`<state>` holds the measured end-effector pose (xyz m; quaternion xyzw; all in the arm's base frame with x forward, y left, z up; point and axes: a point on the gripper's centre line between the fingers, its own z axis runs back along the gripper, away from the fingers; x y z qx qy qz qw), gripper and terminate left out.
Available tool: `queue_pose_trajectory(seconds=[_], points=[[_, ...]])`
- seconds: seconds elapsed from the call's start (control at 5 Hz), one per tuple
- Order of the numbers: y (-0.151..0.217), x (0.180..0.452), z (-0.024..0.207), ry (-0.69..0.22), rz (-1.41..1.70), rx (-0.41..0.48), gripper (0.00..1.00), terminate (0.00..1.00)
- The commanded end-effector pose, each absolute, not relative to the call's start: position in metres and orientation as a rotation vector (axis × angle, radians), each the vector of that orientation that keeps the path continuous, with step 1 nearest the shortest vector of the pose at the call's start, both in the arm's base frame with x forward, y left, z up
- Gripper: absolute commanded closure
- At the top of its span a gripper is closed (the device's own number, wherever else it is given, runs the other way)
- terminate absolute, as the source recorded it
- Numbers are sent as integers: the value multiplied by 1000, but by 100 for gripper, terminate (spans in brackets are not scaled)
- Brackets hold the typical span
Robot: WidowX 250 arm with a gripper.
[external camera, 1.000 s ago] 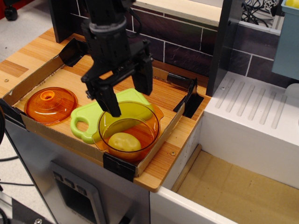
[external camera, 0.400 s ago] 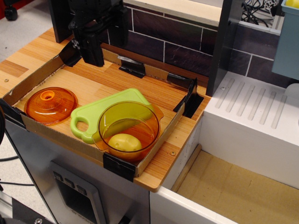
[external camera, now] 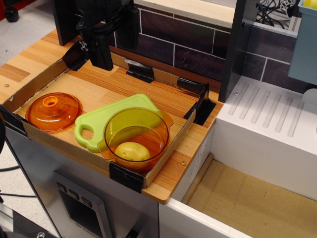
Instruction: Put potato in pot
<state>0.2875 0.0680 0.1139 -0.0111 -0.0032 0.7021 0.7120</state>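
Already in the pot: potato placed, arm clear

Plainly the placing step looks finished. The small pale-yellow, egg-shaped toy potato [external camera: 132, 151] lies on the bottom of the round, transparent amber-orange plastic pot [external camera: 137, 136], toward the pot's front wall, touched by nothing else. The pot stands near the front right corner of the shallow cardboard tray [external camera: 37, 82] on the wooden tabletop, and partly overlaps the light-green plastic cutting board [external camera: 99, 121] beside and behind it. A flat orange domed lid with a knob [external camera: 53, 110] rests at the front left of the tray, well apart from the pot.

The black robot gripper [external camera: 115, 42] hangs high over the tabletop's back left corner, far from the pot. Two dark fingers hang with a visible gap between them and nothing held, so the tool reads as spread and empty.

By my judgement, the task is done as worded: the potato is inside, upright pot undisturbed. No further grasp seems called for; the only sensible next move would be for the arm to retire or hold off, keeping clear of the pot's rim so that nothing tips it.
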Motion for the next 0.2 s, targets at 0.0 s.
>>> queue_pose_trajectory(seconds=[0.0], points=[[74,288,130,-54,1554,-51,0,100]])
